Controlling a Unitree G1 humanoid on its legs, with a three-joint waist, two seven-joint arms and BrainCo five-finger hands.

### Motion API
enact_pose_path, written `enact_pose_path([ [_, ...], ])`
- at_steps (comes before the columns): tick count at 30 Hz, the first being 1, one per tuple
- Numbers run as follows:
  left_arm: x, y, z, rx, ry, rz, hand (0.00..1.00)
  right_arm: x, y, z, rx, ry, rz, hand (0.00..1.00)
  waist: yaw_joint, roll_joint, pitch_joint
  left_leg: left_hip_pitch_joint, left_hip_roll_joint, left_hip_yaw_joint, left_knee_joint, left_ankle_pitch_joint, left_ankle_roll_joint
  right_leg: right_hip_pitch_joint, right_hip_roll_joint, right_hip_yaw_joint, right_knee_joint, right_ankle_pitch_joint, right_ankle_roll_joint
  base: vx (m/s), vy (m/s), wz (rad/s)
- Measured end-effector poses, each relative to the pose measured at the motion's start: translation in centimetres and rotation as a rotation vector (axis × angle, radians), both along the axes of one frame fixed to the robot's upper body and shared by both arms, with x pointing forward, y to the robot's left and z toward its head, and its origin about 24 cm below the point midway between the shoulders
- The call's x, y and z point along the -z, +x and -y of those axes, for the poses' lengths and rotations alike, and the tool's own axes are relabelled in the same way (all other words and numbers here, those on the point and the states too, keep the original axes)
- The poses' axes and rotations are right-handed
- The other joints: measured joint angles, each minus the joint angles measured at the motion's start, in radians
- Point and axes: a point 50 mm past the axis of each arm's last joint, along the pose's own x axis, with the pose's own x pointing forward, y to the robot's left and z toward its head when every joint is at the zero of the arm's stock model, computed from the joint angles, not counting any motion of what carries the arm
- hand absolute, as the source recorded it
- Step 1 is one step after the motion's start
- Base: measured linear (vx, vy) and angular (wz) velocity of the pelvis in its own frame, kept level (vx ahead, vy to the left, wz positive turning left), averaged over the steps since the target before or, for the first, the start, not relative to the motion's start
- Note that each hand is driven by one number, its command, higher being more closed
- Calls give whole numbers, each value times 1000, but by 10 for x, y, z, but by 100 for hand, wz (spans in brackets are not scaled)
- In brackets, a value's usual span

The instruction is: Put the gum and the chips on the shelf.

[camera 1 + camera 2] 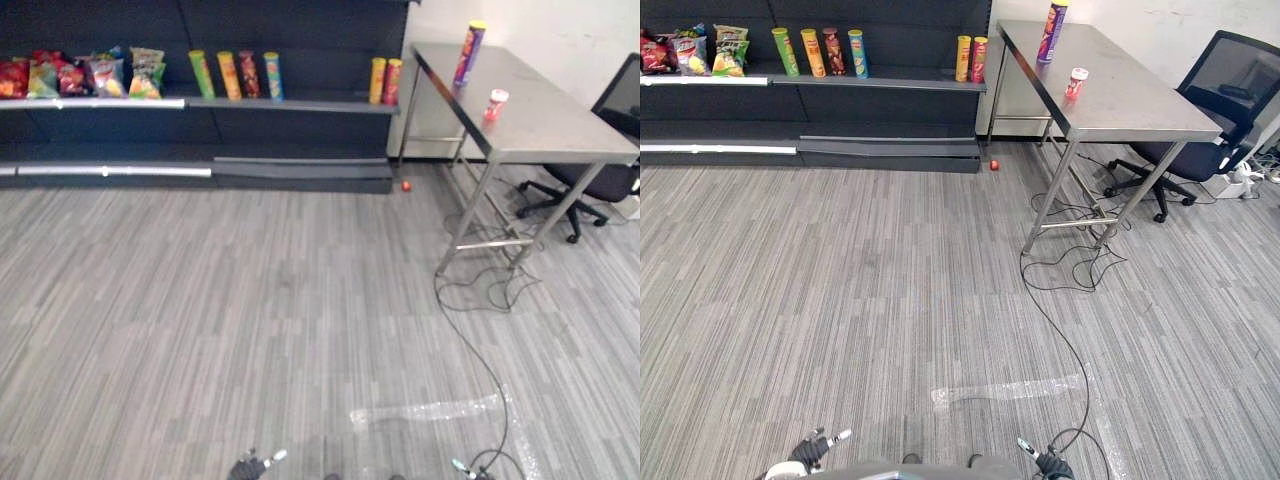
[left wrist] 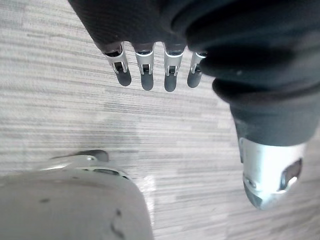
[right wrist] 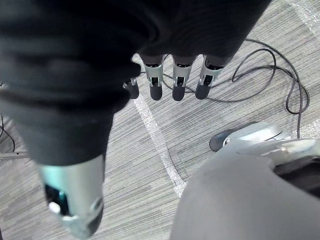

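Observation:
A tall purple chips can (image 1: 469, 52) stands at the far end of the steel table (image 1: 560, 135) on the right. A small red-and-white gum tub (image 1: 495, 104) sits nearer on the same table. The dark shelf (image 1: 290, 104) along the back wall carries several chip cans (image 1: 236, 75) and snack bags (image 1: 90, 75). My left hand (image 2: 146, 70) and right hand (image 3: 177, 80) hang low over the floor, far from the table. Their fingers are straight and hold nothing. Both also show at the bottom edge, the left hand (image 1: 812, 450) and the right hand (image 1: 1045, 463).
A black office chair (image 1: 1200, 130) stands behind the table. Loose cables (image 1: 1070, 262) lie under the table and trail across the grey carpeted floor. A small red ball (image 1: 993, 165) rests by the shelf base, and a strip of clear tape (image 1: 1010, 389) is stuck to the floor.

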Motion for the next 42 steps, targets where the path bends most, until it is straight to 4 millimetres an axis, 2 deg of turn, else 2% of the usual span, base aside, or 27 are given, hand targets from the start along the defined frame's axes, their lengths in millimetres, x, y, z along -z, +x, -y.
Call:
enact_pose_path([
  [2, -1, 5, 4, -96, -40, 45, 0, -1, -1, 3, 2, -10, 4, 0, 3, 9, 32, -76, 58, 36, 225, -18, -22, 1, -4, -9, 92, -72, 29, -155, -36, 21],
  [3, -1, 4, 5, -118, -48, 47, 0, -1, -1, 4, 6, -13, 7, 0, 4, 15, 33, -77, 72, 48, 251, -29, -21, 5, -6, -13, 101, -80, 28, -159, 29, 13],
  [4, 0, 1, 5, -166, -65, 51, 0, -3, -1, 7, 13, -23, 18, 0, 5, 28, 35, -82, 119, 94, 287, -82, 5, 12, -5, -12, 104, -83, 32, -108, 30, 2],
  [5, 0, 0, 6, -195, -79, 55, 0, -3, -1, 7, 22, -22, 21, 0, 4, 28, 35, -97, 162, 107, 284, -121, -1, 12, -14, -5, 104, -86, 37, -64, 44, -6],
  [8, 1, -1, 8, -223, -91, 60, 0, -3, -3, 7, 31, -23, 16, 0, 3, 32, 35, -107, 211, 56, 119, -117, -31, -11, -35, 23, 102, -95, 52, 9, 172, -20],
  [9, 2, -3, 12, -249, -104, 57, 0, -4, -1, 12, 28, -40, 25, 0, 9, 67, 28, -91, 245, 59, 31, -71, -69, -10, -18, 42, 78, -92, 68, 128, 255, -31],
  [10, 3, -8, 13, -266, -104, 46, 0, -5, -3, 16, 30, -53, 19, 0, 12, 81, 26, -105, 245, 86, 23, -53, -60, -20, -11, 81, 102, -95, 70, 233, 278, -28],
  [11, 3, -9, 12, -280, -101, 52, 0, -4, -3, 14, 26, -50, 9, 0, 19, 74, 24, -111, 226, 103, 21, -57, -52, -53, -8, 92, 218, -112, 66, 309, 194, -5],
  [13, 4, -13, 11, -321, -108, 55, 0, -2, -6, 12, 53, -36, -6, 0, 24, 53, 9, -107, 184, 108, 22, -75, -25, -29, -19, 102, 211, -133, 39, 244, 145, 1],
  [16, 5, -25, 6, -351, -100, 26, 0, 0, -3, 7, 49, -17, -18, 0, 31, 10, -46, -97, 74, 139, -54, -84, -12, -37, -99, 206, 115, -143, 59, 168, 193, -33],
  [18, 8, -33, 9, -359, -105, 1, 0, -2, 6, 7, 42, -15, 3, 0, 57, 10, -51, -54, 26, 162, -119, -86, -8, -77, -123, 254, 174, -134, 75, 190, 192, -85],
  [19, 9, -41, 9, -364, -104, -21, 0, -2, 7, 7, 41, -12, 9, 0, 57, 12, -55, -16, 3, 173, -144, -91, 2, -124, -121, 286, 300, -131, 80, 203, 203, -62],
  [21, 9, -46, 8, -352, -99, -40, 0, -1, 2, 8, 40, -8, 0, 0, 48, -4, -71, 43, -30, 192, -181, -93, 25, -201, -113, 324, 510, -100, 130, 197, 158, -35],
  [23, 9, -45, 8, -291, -89, -50, 0, 0, -10, 9, 46, -8, -25, 0, 35, -1, -68, 138, -64, 195, -216, -115, 60, -267, -115, 309, 742, 19, 130, 263, 119, -11],
  [24, 9, -44, 8, -273, -88, -52, 0, 0, -13, 9, 54, -8, -30, 0, 25, 12, -62, 164, -67, 187, -223, -119, 77, -279, -120, 290, 787, 45, 129, 401, 122, 8],
  [25, 9, -40, 9, -243, -87, -50, 0, 1, -15, 10, 68, -6, -35, 0, 9, 18, -53, 203, -69, 174, -232, -133, 95, -307, -127, 241, 862, 21, 103, 423, 87, 12],
  [26, 8, -32, 9, -210, -83, -38, 0, 1, -17, 10, 94, -3, -33, 0, -8, 28, -36, 257, -69, 165, -258, -138, 99, -357, -128, 160, 921, -48, 78, 328, 48, 12],
  [29, 4, -2, 14, -174, -96, 29, 0, 1, -21, 11, 107, -2, -42, 0, -33, 42, 9, 362, -55, 151, -339, -148, 102, -465, -80, 40, 836, -102, 36, 316, 4, 16],
  [31, 1, 16, 23, -191, -130, 79, 0, 1, -28, 13, 166, 2, -46, 0, -44, 63, 36, 409, -29, 144, -367, -178, 81, -529, -19, -14, 656, -88, 44, 398, -47, 16],
  [33, -1, 30, 33, -230, -172, 124, 0, 3, -42, 10, 197, 9, -75, 0, -63, 77, 45, 461, -7, 121, -402, -216, 58, -558, 39, -53, 256, 44, 47, 570, -74, 33],
  [34, -2, 34, 37, -235, -185, 133, 0, 3, -45, 9, 198, 12, -84, 0, -67, 94, 47, 482, 3, 110, -410, -222, 47, -558, 56, -60, 224, 120, 33, 672, -91, 40],
  [35, -1, 34, 46, -253, -210, 132, 0, 3, -50, 10, 210, 12, -92, 0, -70, 101, 44, 500, 21, 100, -411, -210, 41, -551, 73, -45, 225, 238, -11, 733, -134, 24],
  [36, -1, 38, 51, -260, -226, 140, 0, 3, -48, 11, 202, 9, -85, 0, -64, 112, 50, 499, 35, 101, -391, -172, 1, -563, 74, -55, 289, 192, -45, 716, -151, 25],
  [39, -1, 42, 65, -249, -255, 140, 0, 2, -43, 9, 193, 11, -59, 0, -60, 101, 58, 504, 40, 51, -289, -16, -27, -534, 36, -96, 427, 70, -80, 626, -198, 35],
  [40, 0, 39, 69, -254, -267, 133, 0, -1, -33, 12, 179, 1, -16, 0, -63, 106, 56, 469, 79, 34, -155, 58, -36, -475, 34, -118, 410, 34, -78, 729, -209, 37],
  [41, 0, 38, 69, -264, -272, 135, 0, -4, -26, 15, 161, -9, 19, 0, -77, 106, 54, 384, 108, 2, 45, 165, -94, -396, 33, -131, 359, -9, -73, 606, -173, 35],
  [42, 0, 37, 68, -278, -270, 137, 0, -5, -23, 16, 164, -10, 30, 0, -79, 106, 55, 335, 124, -16, 149, 250, -124, -358, 36, -133, 330, -25, -68, 443, -95, 19],
])
